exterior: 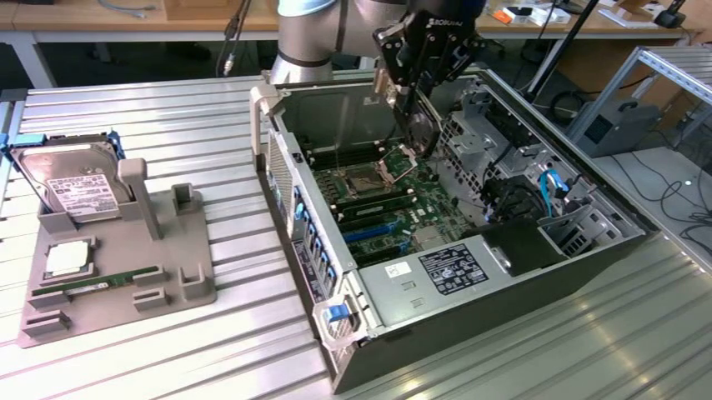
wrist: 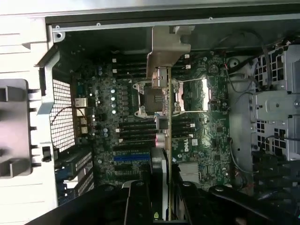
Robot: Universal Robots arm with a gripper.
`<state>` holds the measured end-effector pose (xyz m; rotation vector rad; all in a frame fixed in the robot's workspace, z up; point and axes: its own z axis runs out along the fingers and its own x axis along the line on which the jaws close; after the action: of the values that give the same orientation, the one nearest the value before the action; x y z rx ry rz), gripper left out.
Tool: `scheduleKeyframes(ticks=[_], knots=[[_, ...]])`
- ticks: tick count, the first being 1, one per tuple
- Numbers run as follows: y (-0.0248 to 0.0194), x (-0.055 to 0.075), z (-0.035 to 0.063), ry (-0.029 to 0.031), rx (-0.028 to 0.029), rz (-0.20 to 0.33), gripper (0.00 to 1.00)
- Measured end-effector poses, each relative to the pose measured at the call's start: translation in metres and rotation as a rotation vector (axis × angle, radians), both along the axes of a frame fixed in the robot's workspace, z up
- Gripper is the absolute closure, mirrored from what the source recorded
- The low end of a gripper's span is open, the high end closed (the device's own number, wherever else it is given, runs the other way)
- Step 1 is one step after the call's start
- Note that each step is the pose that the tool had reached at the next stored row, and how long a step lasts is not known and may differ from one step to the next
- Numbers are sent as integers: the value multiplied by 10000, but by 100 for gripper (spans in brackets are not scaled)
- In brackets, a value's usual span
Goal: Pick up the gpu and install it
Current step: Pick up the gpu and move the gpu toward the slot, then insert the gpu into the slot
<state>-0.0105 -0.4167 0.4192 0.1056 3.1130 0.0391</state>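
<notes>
My gripper (exterior: 418,83) hangs over the open computer case (exterior: 468,275) and is shut on the gpu (exterior: 416,127). The gpu is held on edge, its lower end still well above the motherboard. In the wrist view the gpu (wrist: 162,140) runs edge-on away from my gripper (wrist: 161,208), with its silver end bracket (wrist: 165,49) at the far end. Black fingers (wrist: 137,201) press on both its sides. Blue expansion slots (wrist: 132,158) lie on the board just beside the card's edge.
At the exterior view's left a grey fixture tray (exterior: 167,275) holds a hard drive (exterior: 72,187), a CPU chip (exterior: 67,257) and a RAM stick (exterior: 96,285). Drive cages (exterior: 501,142) and cables fill the case's right side. The arm's base (exterior: 312,42) stands behind the case.
</notes>
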Motion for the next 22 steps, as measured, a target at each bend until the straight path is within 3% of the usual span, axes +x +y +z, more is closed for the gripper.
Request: scheduleKeyframes(ticks=[5,10,16,22], knots=[[-131,226,-68,0,-52,1,73],[-194,489,-138,0,-122,3,73],[-216,792,-192,0,-169,11,73],[-217,820,-192,0,-170,14,73]])
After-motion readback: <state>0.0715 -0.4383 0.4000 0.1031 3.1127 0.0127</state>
